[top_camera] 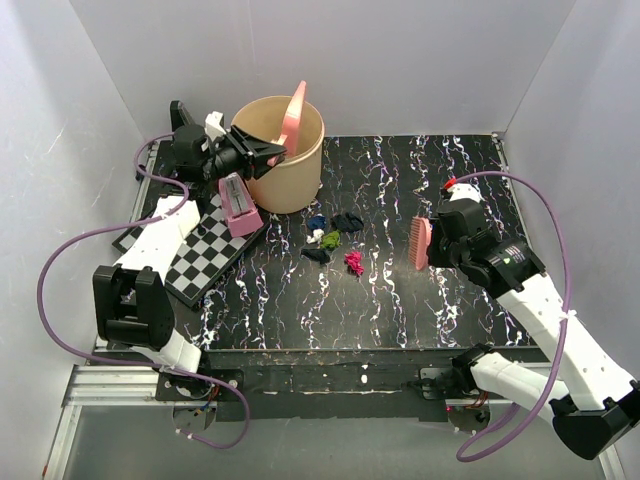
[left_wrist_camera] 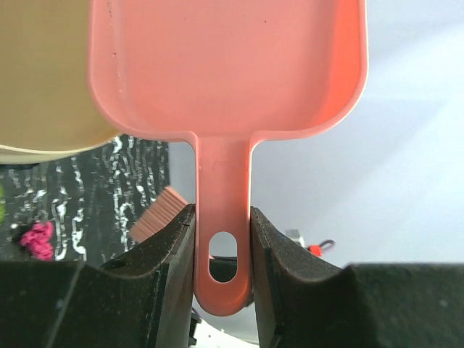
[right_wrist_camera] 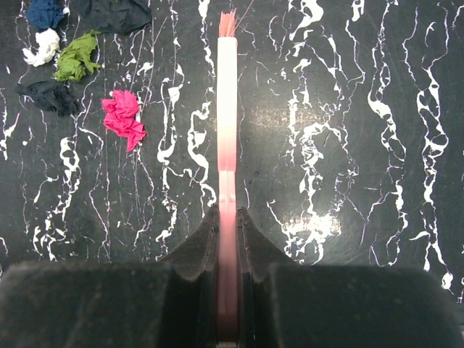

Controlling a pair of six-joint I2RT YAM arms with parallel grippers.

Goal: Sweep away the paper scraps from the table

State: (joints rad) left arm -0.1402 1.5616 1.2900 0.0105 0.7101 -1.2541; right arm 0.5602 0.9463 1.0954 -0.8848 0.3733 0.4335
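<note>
Several paper scraps lie in a loose cluster mid-table: a magenta one, a green one, white, navy and black ones. My left gripper is shut on the handle of the pink dustpan, which it holds tipped up over the tan bucket. My right gripper is shut on the pink brush, held right of the scraps above the black marbled table. The brush head faces the scraps.
A black-and-white chessboard lies at the left, with a pink-and-grey block on its far end. Grey walls enclose the table on three sides. The table's front edge runs along a metal rail.
</note>
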